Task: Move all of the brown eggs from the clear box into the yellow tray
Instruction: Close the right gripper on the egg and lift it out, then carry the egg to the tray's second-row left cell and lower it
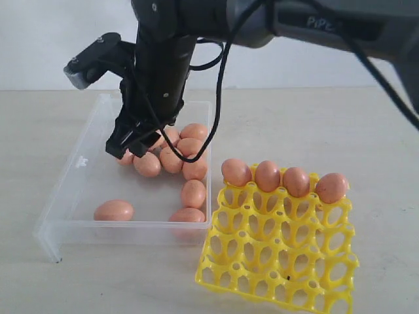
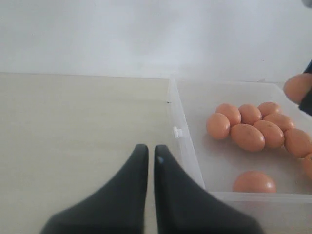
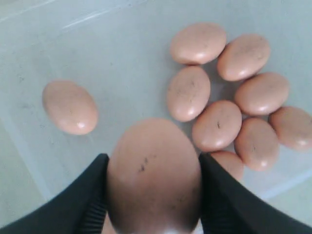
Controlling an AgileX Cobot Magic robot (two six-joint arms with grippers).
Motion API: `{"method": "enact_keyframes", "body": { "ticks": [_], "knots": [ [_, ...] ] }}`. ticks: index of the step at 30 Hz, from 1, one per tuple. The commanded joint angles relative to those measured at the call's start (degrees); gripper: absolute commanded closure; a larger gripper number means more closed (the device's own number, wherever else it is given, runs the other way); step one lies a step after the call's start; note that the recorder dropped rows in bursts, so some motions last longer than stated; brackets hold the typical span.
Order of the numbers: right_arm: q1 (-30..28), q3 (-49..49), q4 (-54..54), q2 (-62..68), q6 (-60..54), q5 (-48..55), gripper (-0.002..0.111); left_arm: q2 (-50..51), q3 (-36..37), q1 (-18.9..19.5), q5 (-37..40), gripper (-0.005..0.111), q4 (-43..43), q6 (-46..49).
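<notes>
Fingers (image 3: pixel 78 204) of the right gripper (image 3: pixel 153 163) are closed on 1 brown egg (image 3: pixel 153 180), pinched across its smooth sides above the clear box (image 1: pixel 65 190), which is seen left of centre in the exterior view. Loose brown eggs (image 1: pixel 171 159) are clustered directly beneath it. 4 eggs (image 1: pixel 267 175) are already seated along the upper row of the yellow tray (image 1: pixel 275 261), at the lower right of that view, just beside the box. The left gripper (image 2: pixel 149 151) is empty, with its jaws pressed together over the bare table (image 2: pixel 73 122) outside the box.

A slip is judged the main risk. Only 2 narrow contacts are made on a curved, glossy shell, so a jolt could let the egg roll out and crack on the cluster below. Too firm a squeeze could break the shell. The box's right wall must be cleared on the way to the tray, and the dangling cable (image 1: pixel 219 104) could be snagged on it.
</notes>
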Motion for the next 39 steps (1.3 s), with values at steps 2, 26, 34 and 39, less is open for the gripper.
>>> {"method": "enact_keyframes", "body": {
  "ticks": [2,26,34,39],
  "knots": [
    [-0.3,0.2,1.5,-4.6,7.6,6.5,0.108,-0.1,0.1,0.2,-0.3,0.103,-0.1,0.1],
    [-0.3,65.4,26.4,-39.4,8.0,-89.4,0.108,-0.1,0.1,0.2,-0.5,0.103,-0.1,0.1],
    [-0.7,79.2,61.7,-39.1,10.5,-117.3,0.108,-0.1,0.1,0.2,-0.5,0.103,-0.1,0.1],
    [-7.5,82.5,38.5,-39.1,31.7,-108.3,0.108,-0.1,0.1,0.2,-0.3,0.103,-0.1,0.1]
  ]
}}
